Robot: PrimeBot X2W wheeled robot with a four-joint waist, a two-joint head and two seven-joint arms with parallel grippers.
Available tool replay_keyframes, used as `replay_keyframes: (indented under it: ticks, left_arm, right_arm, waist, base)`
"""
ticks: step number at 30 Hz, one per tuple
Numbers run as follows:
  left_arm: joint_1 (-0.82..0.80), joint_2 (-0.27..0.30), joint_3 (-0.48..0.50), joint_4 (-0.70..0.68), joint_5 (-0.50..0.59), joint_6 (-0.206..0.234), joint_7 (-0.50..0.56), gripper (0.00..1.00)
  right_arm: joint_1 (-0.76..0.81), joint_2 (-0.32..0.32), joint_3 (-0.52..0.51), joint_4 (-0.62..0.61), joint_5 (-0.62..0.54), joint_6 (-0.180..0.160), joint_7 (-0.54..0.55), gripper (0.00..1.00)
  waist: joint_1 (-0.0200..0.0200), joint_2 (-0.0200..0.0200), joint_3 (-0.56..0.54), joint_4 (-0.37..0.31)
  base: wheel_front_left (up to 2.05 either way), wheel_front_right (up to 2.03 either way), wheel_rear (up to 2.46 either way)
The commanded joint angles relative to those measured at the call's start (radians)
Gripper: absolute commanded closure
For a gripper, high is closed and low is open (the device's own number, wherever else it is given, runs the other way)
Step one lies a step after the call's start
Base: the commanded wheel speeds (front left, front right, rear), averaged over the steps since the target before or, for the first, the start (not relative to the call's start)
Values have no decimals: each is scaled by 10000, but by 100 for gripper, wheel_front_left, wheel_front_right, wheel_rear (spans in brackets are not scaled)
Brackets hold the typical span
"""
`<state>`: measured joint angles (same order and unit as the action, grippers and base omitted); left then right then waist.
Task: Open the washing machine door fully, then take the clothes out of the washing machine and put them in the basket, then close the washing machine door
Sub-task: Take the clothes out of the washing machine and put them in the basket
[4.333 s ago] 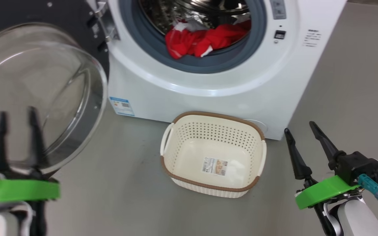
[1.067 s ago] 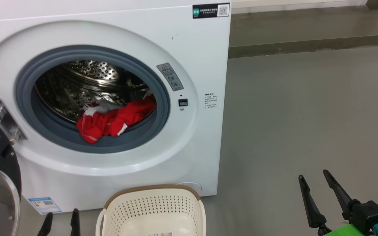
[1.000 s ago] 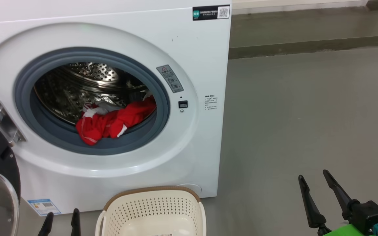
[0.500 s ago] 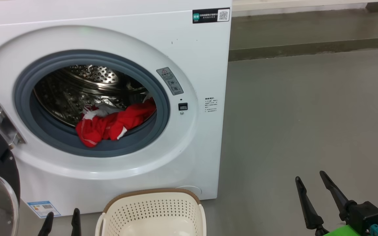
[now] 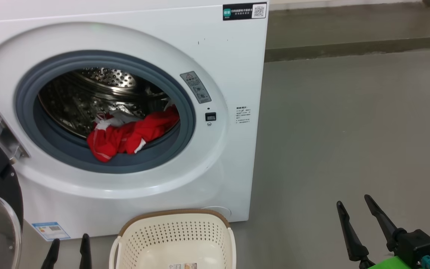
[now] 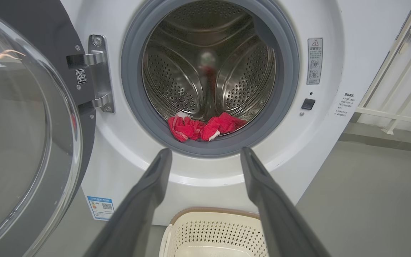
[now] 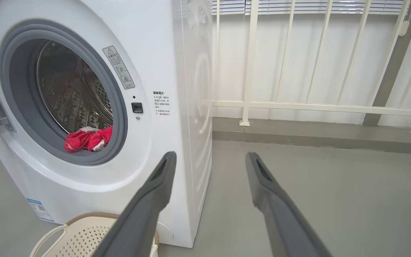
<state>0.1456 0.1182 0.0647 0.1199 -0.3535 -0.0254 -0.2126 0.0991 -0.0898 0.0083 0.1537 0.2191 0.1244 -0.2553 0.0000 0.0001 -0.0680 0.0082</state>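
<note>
Well beyond left tool [image 6: 205, 150] and right tool [image 7: 209, 155], both spread empty: clothes [image 6: 205, 127] low in the drum [image 6: 243, 75]

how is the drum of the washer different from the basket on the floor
The drum is shiny steel; the basket is cream plastic with a brown rim. The drum opens forward, the basket upward. The drum holds the red clothes; no clothes lie in the part of the basket that shows. Both have perforated walls.
</note>
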Motion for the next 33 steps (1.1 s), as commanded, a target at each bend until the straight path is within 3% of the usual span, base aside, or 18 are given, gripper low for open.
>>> replay_keyframes:
  ticks: [1,18,33]
  left_arm:
    - [-559,92,302,-311,-154,82,-10,0]
    - [-3221,136,68,656,-336,303,298,0]
    - [-7294,485,-311,3953,-170,86,-70,0]
  right_arm:
    - [-430,-180,136,-265,-27,63,-65,0]
    - [-1501,-239,265,-202,-100,63,-65,0]
    - [-2664,-342,309,-418,-222,63,-65,0]
  waist:
    - [0,-1,139,68]
    - [0,-1,1658,261]
    - [0,-1,3728,6]
  base:
    - [0,0,0]
    - [0,0,0]
    - [0,0,0]
